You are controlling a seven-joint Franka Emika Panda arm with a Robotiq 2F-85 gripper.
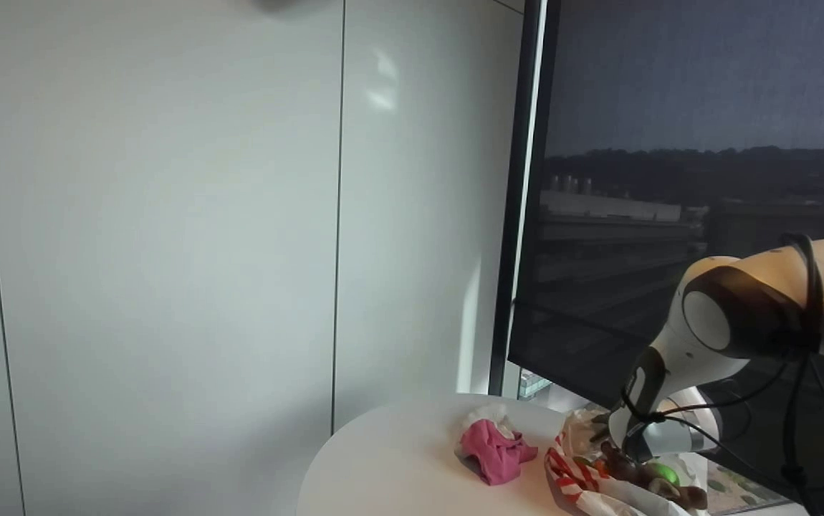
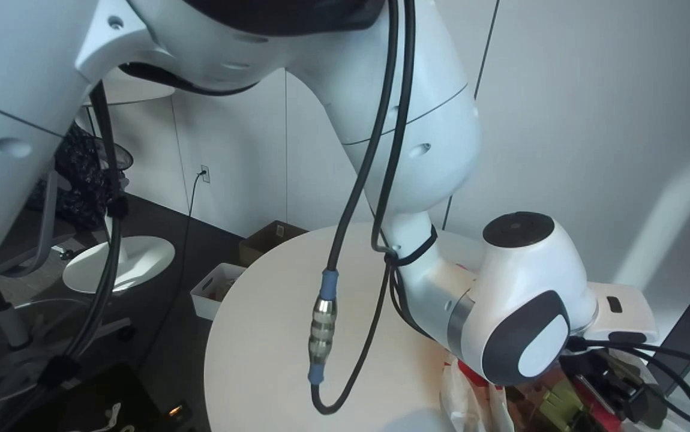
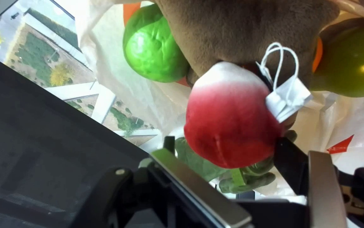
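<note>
While its fingers stand well apart in the wrist view, the tool (image 3: 228, 153) is released, its tips to either side of a red-and-white soft thing (image 3: 229, 117) that shows over the mouth of a striped bag (image 3: 362, 117); I cannot tell whether its right edge touches a finger. At its upper right is a looped white tag (image 3: 288, 99). Just behind lies a brown plush (image 3: 248, 28), flanked by a glossy green ball (image 3: 155, 44) on the left of that view and a yellow-green ball (image 3: 353, 63) on the right. The bag, white with red bands, rests on the round white desk (image 1: 390, 459) in an exterior view. Apart from it on the desk lies a crumpled pink cloth (image 1: 498, 451), whitish material (image 1: 492, 414) bunched behind it. Farther off stand a dark window blind (image 1: 670, 251) and pale wall panels (image 1: 168, 215)
</note>
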